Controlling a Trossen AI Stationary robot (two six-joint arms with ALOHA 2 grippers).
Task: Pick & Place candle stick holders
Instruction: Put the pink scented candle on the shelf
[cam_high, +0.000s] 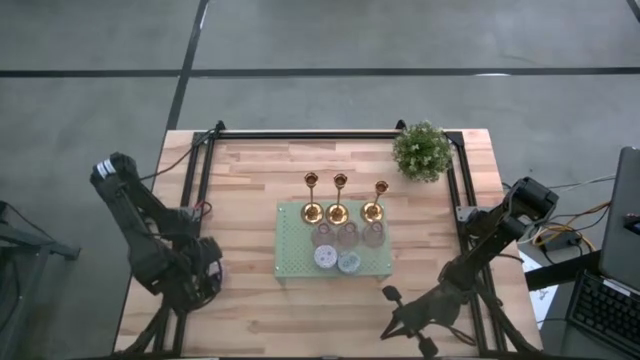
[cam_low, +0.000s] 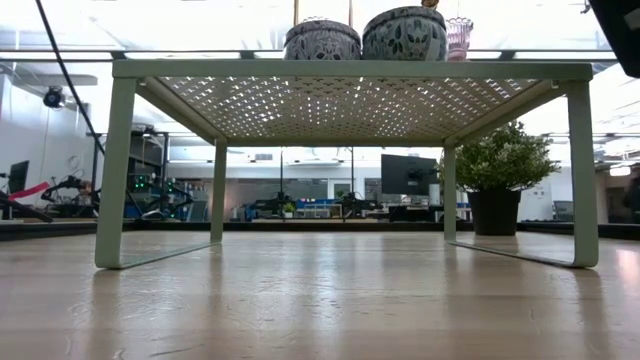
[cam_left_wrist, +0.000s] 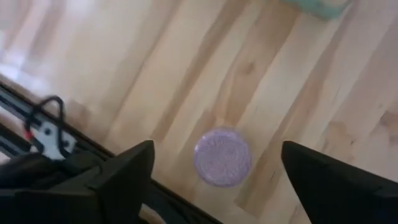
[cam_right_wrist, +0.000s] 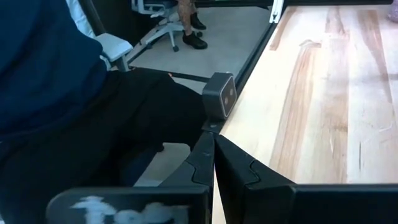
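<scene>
The left end effector (cam_left_wrist: 211, 186) hangs over the worktop (cam_high: 250, 180) near its left edge, fingers spread wide, with a squat lilac holder (cam_left_wrist: 222, 157) standing on the wood between them and not yet touched; the right end effector (cam_high: 400, 318) rests at the near right, fingers together on nothing. The other squat holders (cam_high: 337, 248) sit on the green rack (cam_high: 290, 262) at mid-worktop, three gold holders (cam_high: 340, 200) upright along its far edge; a plant (cam_high: 421, 150) stands beyond. The lilac holder looks small, rigid and light, probably glazed or glass, so slick and chippable; take it across the round body low down, squarely and gently. The gold ones look top-heavy and tippy; grip the stem.
</scene>
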